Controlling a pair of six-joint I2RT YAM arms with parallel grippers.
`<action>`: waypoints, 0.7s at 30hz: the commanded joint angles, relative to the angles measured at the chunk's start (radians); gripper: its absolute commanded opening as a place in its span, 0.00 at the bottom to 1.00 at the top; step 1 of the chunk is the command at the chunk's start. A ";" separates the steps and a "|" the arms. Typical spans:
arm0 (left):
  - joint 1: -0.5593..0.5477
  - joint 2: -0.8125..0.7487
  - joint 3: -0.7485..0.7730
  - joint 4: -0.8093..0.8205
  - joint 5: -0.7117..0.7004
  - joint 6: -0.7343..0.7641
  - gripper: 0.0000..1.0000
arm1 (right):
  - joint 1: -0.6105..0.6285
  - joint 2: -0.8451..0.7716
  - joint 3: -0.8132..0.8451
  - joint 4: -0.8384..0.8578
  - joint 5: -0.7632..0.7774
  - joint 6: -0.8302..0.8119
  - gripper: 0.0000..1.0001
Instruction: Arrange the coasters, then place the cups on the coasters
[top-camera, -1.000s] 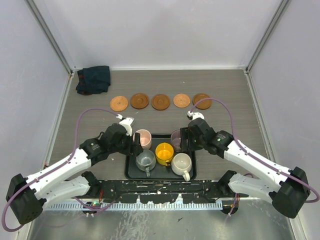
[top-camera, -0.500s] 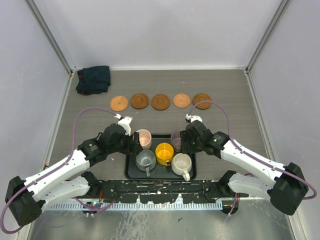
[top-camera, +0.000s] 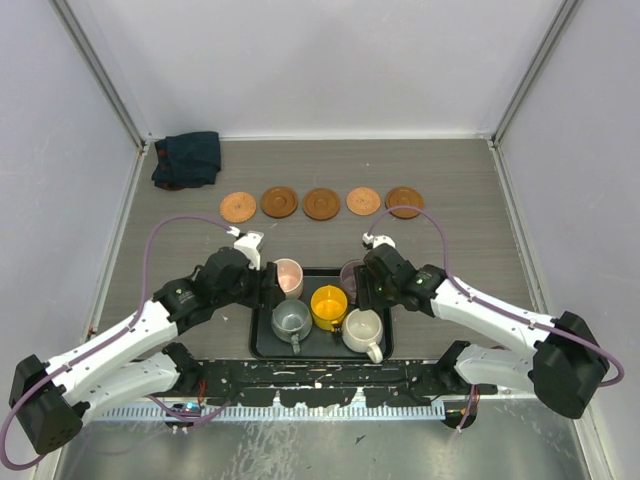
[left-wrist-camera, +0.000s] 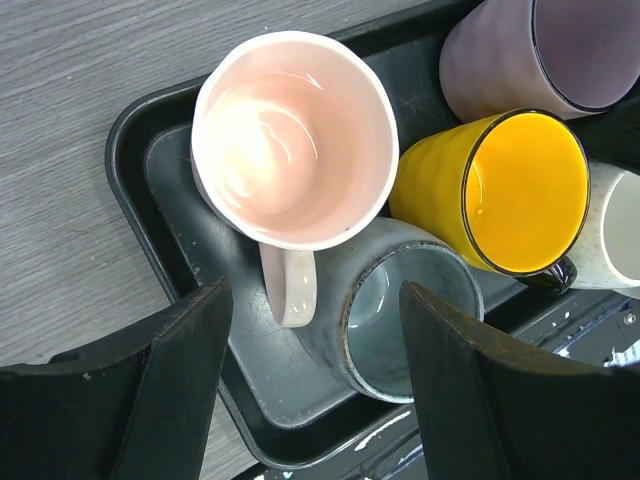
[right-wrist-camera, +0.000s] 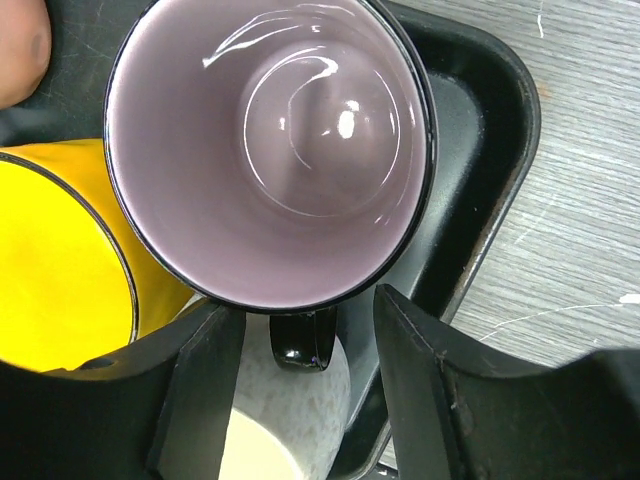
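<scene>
Five brown coasters (top-camera: 321, 203) lie in a row across the far half of the table. A black tray (top-camera: 262, 345) near the arms holds all the cups: pink (left-wrist-camera: 295, 140), grey (left-wrist-camera: 400, 320), yellow (left-wrist-camera: 520, 190), mauve (right-wrist-camera: 270, 140) and cream (right-wrist-camera: 290, 420). My left gripper (left-wrist-camera: 310, 390) is open over the tray's left side, its fingers astride the pink cup's handle (left-wrist-camera: 290, 285) and the grey cup's rim, touching neither. My right gripper (right-wrist-camera: 310, 400) is open, and the mauve cup's black handle (right-wrist-camera: 303, 340) sits between its fingers with a gap on each side.
A dark folded cloth (top-camera: 187, 158) lies at the far left corner. White walls enclose the table on three sides. The tray's raised rim (right-wrist-camera: 490, 130) runs just beside my right gripper's outer finger, with grey tabletop beyond it.
My right arm has moved left and nearer over the mauve cup, and its jaws have narrowed round the handle. The left arm has barely shifted.
</scene>
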 joint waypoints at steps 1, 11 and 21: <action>-0.004 -0.001 0.043 0.055 -0.019 0.001 0.69 | 0.009 0.017 -0.012 0.061 0.026 0.013 0.58; -0.004 0.020 0.043 0.058 -0.022 0.002 0.69 | 0.012 0.052 -0.036 0.095 0.077 0.017 0.54; -0.005 0.021 0.041 0.058 -0.021 -0.002 0.69 | 0.012 0.091 -0.047 0.096 0.100 0.023 0.44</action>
